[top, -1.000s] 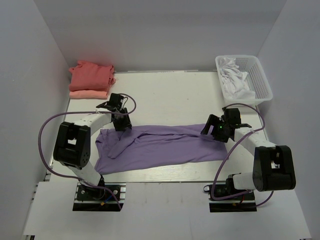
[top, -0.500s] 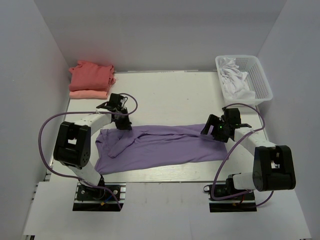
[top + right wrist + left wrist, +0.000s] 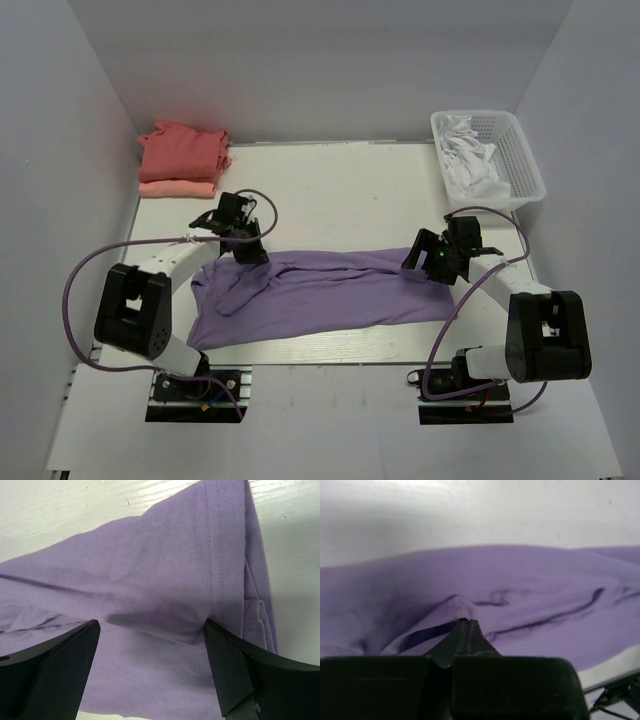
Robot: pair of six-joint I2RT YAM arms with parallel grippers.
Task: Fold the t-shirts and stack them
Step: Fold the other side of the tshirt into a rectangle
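We see the lavender t-shirt [image 3: 320, 295] lying crumpled lengthwise across the near half of the table [image 3: 340, 190], between the two arms. It is not flat: there are wrinkles and a fold ridge running along it.

The left gripper [image 3: 465, 622] is near the shirt's far edge, well in from its left corner. Its jaws are pressed fully together, pinching a small peak of purple cloth at the tips, and the fabric tents up around the pinch in the left wrist view.

The right gripper [image 3: 151, 626] is at the shirt's right end with its jaws spread wide. It holds nothing. The two fingers straddle the cloth just beside the stitched hem. We cannot tell whether the fingertips touch the fabric.

The coral-red t-shirt [image 3: 182, 150] is folded in the far-left corner of the table, sitting on top of the salmon-pink t-shirt [image 3: 175, 187], which is also folded. Both are well apart from the purple one.

A white plastic basket [image 3: 525, 165] is in the far-right corner with white cloth [image 3: 470, 165] bunched inside it.
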